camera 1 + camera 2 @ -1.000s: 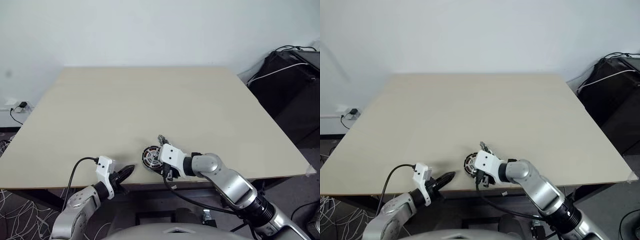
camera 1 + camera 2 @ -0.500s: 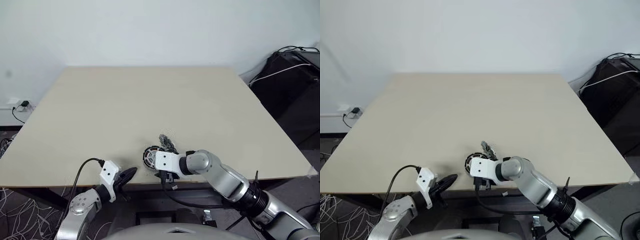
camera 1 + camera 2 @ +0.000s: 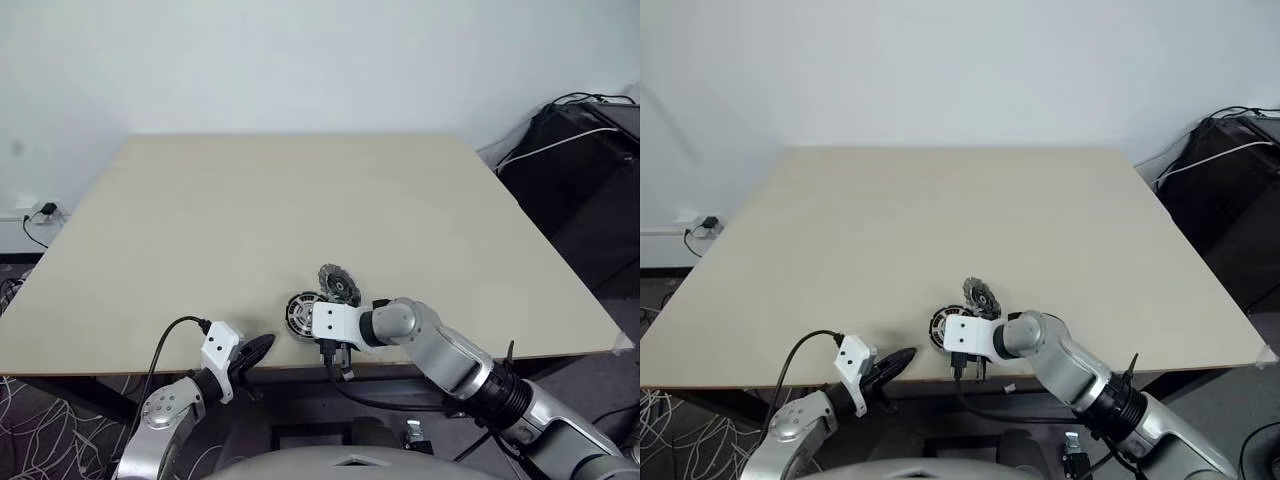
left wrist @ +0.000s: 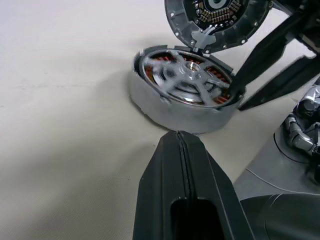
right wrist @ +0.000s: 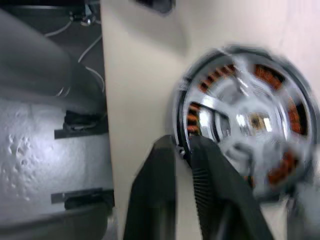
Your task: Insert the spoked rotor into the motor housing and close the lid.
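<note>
We note the lid (image 3: 339, 283) standing open at 1 o'clock of the motor housing (image 4: 182, 90), rotor seated; right end effector (image 4: 239, 97), nearly together on the housing rim, is nearer; left end effector (image 4: 182, 165) is together.

Silver-grey arms, white wrist brackets (black cables attached), black tapered fingers (image 4: 186, 200).

Motor housing (image 4: 182, 107): a round silver shell, resting flat on the tabletop (image 3: 300, 200) near its front edge. Spoked rotor (image 4: 187, 75): silver, seated inside the housing, copper windings visible between spokes. Lid (image 4: 217, 20): hinged at the housing's far rim, standing open and tilted back, inner face exposed.
</note>
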